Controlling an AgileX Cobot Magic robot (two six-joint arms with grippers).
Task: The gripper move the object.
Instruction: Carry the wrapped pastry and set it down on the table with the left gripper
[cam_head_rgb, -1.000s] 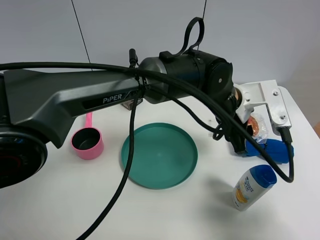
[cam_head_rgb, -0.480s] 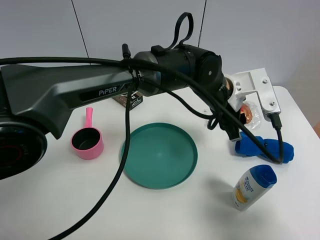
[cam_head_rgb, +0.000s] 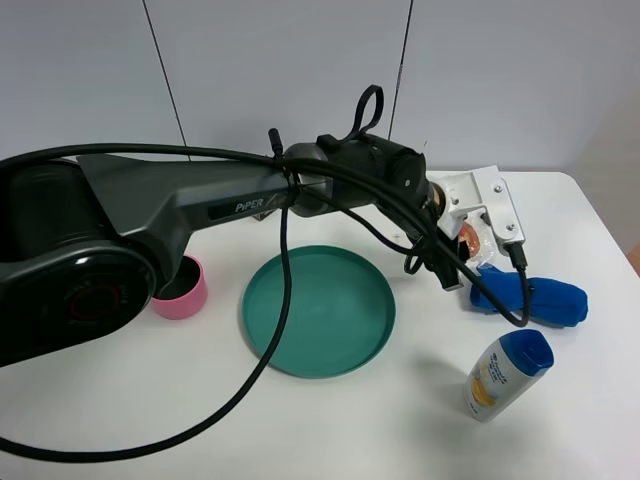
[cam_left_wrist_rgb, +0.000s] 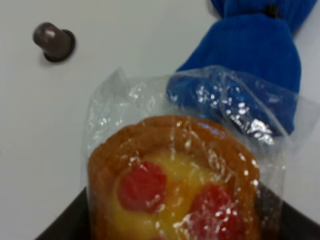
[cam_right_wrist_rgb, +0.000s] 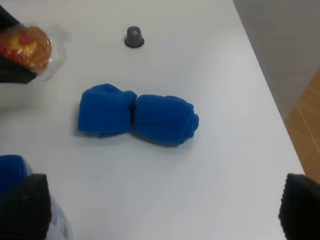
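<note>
Nearest the high camera, a blue-capped bottle (cam_head_rgb: 505, 375) stands on the white table (cam_head_rgb: 120, 400). Behind it sit a green plate (cam_head_rgb: 318, 310) and, off to the left, a pink cup (cam_head_rgb: 180, 292) partly hidden by the arm. A rolled blue cloth (cam_head_rgb: 530, 298) lies to the right of the plate.

Just beyond the cloth, the left gripper (cam_head_rgb: 458, 262) reaches across from the left side, past the plate's far right rim. Its jaws are closed a short way apart around the muffin (cam_head_rgb: 473, 240), which sits in crinkly clear wrap between them. The left wrist view shows the muffin filling the space between the two dark jaw edges, its red spots facing the camera. The wrap overlaps the near end of the cloth there. A white block (cam_head_rgb: 490, 200) is mounted on the wrist above the muffin.

The right gripper (cam_right_wrist_rgb: 162, 192) hangs over the table's right end with its fingers (cam_right_wrist_rgb: 22, 205) spread wide and nothing between them. Its view looks down on the cloth. Farther on, a small dark capsule (cam_right_wrist_rgb: 134, 36) stands alone on the table, well apart from the muffin.
</note>
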